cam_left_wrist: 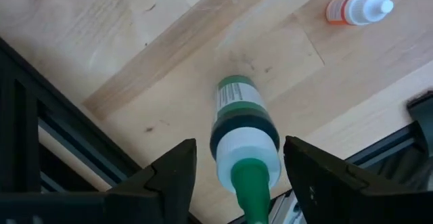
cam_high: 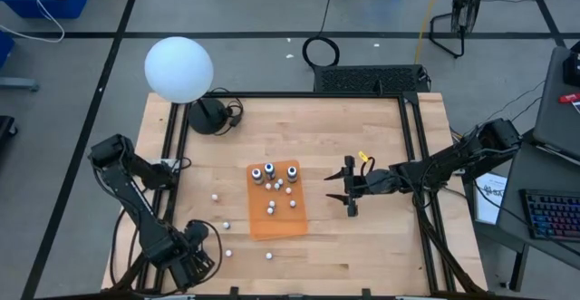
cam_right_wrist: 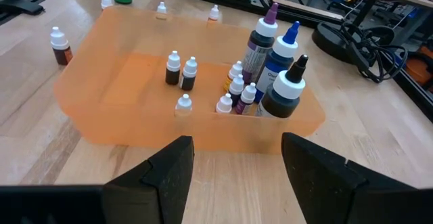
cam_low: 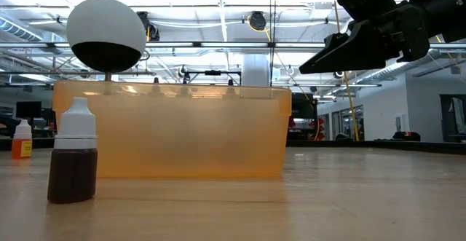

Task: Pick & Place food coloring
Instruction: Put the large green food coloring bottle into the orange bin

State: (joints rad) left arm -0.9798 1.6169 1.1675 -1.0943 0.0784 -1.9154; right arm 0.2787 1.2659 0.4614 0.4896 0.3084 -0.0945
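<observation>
Two grippers, jaws spread apart
Left gripper (cam_left_wrist: pixel 233 176) straddles a green-capped bottle (cam_left_wrist: pixel 242 126); right gripper (cam_right_wrist: pixel 233 170) faces the translucent orange tray (cam_right_wrist: pixel 95 126)

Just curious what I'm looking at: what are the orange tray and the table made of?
The orange tray looks like translucent plastic, since bottle shadows show through its wall. The table looks like pale wood with a smooth finish: planks and grain are visible.

A large white globe (cam_high: pixel 178 69) sits at the upper left of the high view, on a dark base (cam_high: pixel 208 115) at the corner of the wooden table (cam_high: pixel 381 237). At the upper right a black fan (cam_high: pixel 460 10) stands on the grey floor. At the right edge a keyboard (cam_high: pixel 550 214) lies on a desk.
</observation>
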